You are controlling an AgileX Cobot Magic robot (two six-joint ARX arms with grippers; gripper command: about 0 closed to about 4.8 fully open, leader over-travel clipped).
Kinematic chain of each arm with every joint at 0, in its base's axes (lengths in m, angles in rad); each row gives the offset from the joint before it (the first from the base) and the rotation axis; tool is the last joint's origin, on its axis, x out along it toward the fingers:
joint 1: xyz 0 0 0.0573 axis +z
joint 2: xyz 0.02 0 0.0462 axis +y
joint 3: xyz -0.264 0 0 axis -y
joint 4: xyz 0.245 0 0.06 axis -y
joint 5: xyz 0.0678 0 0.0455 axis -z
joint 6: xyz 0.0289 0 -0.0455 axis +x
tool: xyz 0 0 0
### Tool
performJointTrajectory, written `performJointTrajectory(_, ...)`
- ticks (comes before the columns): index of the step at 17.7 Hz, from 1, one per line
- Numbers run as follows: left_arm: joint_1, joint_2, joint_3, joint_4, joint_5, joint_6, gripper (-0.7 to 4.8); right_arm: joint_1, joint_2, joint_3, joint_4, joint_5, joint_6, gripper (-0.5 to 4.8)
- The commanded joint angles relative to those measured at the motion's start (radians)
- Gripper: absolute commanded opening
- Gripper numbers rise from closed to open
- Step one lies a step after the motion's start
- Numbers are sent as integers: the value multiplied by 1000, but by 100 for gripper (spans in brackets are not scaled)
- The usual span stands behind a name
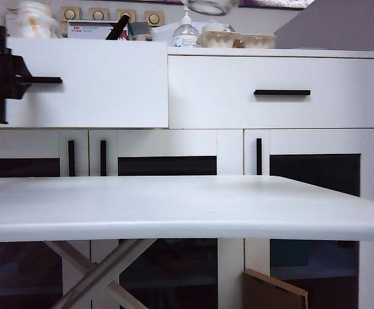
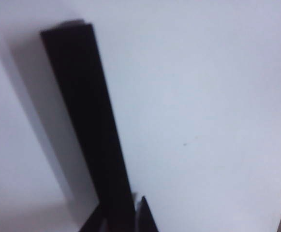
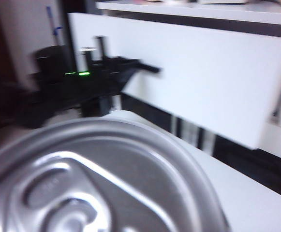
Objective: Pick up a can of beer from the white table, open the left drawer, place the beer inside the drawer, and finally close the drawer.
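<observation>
Two steps remain, placing and closing: exterior view, left gripper [image 1: 6, 77] clamped on the pulled-out white left drawer's [image 1: 109, 84] slim black bar handle [image 1: 45, 80]; left wrist, same grip; right wrist, silver aluminium beer can [image 3: 96, 179] filling the foreground, right gripper unseen, presumably holding it.

Silver can of beer [image 3: 101, 179] upright; left drawer [image 1: 96, 84] pulled open.

A white cabinet [image 1: 302, 154] with glass-fronted doors [image 1: 314, 212] stands against a pale wall [image 1: 283, 22].

Low frontal view; close wrist views
</observation>
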Motion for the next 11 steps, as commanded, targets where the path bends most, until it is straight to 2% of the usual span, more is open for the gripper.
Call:
performJointTrajectory(1,-2,-41,-97,118,3,42,-6,3,-9,14,56,-6,1,138)
performJointTrajectory(4,-2,-101,-222,202,-3,25,-6,4,-9,14,58,-6,1,138)
performJointTrajectory(11,-2,-277,-468,261,-16,23,-6,4,-9,14,60,-10,1,138)
